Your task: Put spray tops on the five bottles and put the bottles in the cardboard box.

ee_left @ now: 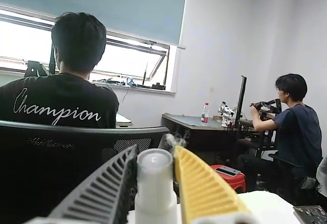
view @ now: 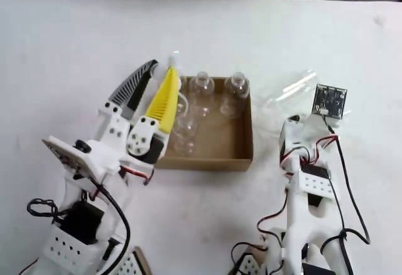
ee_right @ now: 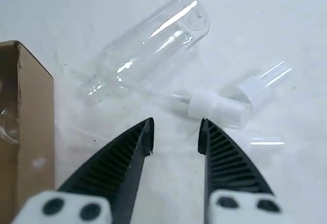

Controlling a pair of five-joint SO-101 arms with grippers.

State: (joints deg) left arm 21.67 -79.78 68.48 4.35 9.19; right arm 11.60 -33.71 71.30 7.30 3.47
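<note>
Capped bottle [ee_left: 153, 180] between left fingers [ee_left: 204, 193] — clear bare bottle [ee_right: 148, 45] lying flat.

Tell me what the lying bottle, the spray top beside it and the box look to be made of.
Lying bottle: probably clear plastic, glossy; the table shows through it and highlights streak its wall, though glass is possible.
Spray top: smooth white opaque plastic collar, apparently with a clear cap.
Cardboard box: brown cardboard, matte, plain uncoated walls.

Left end effector [view: 164, 65] — spray top [view: 174, 57] pinched — at cardboard box [view: 207, 162] edge, bottles [view: 202, 90] inside.
</note>
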